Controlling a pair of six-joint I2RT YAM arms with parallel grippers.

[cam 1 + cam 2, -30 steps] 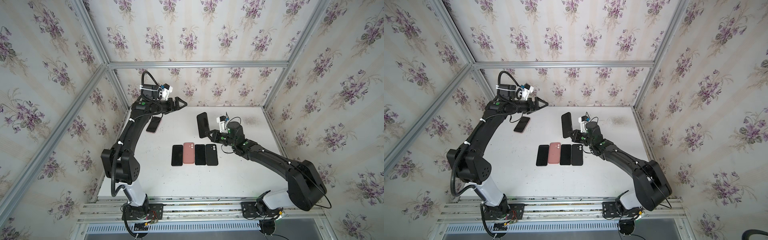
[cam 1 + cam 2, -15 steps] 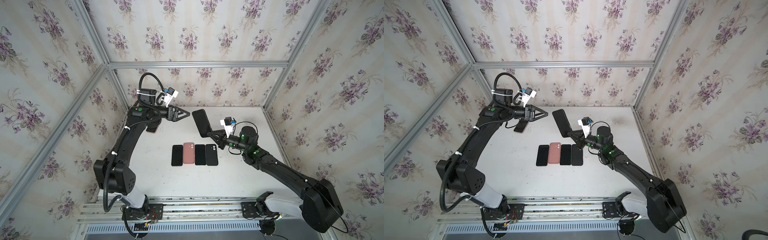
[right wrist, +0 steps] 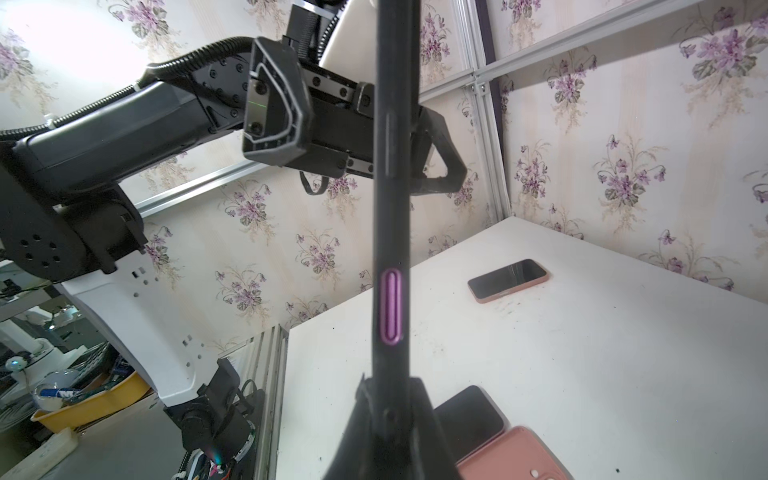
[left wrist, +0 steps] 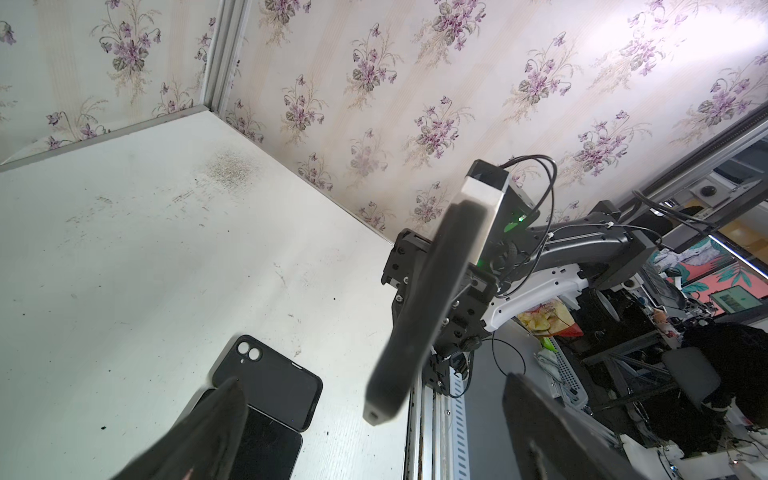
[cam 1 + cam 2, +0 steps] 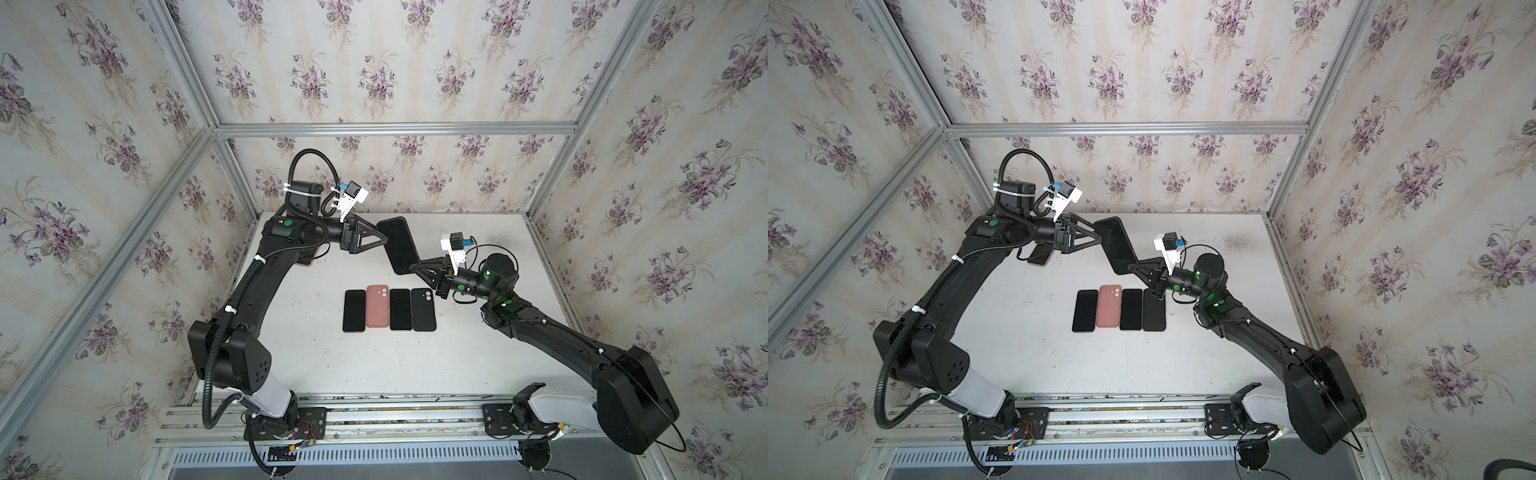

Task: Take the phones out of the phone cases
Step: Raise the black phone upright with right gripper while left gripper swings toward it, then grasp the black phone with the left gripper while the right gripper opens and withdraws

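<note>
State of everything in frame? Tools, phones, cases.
right tool: shut on held phone
held phone: in its case, off the table
left tool: open, straddling held phone's free end
black case: empty, flat on table
pink-cased phone: flat, screen up

Row mid-table, from the left: black phone [image 5: 354,311], pink case [image 5: 377,306], second black phone [image 5: 400,309], black case [image 5: 423,309], side by side
Back left: phone in a pink case [image 3: 507,279], screen up
Table [image 5: 374,365]: white, scuffed
Walls: floral wallpaper [image 5: 374,75], aluminium frame [image 5: 395,128]
</note>
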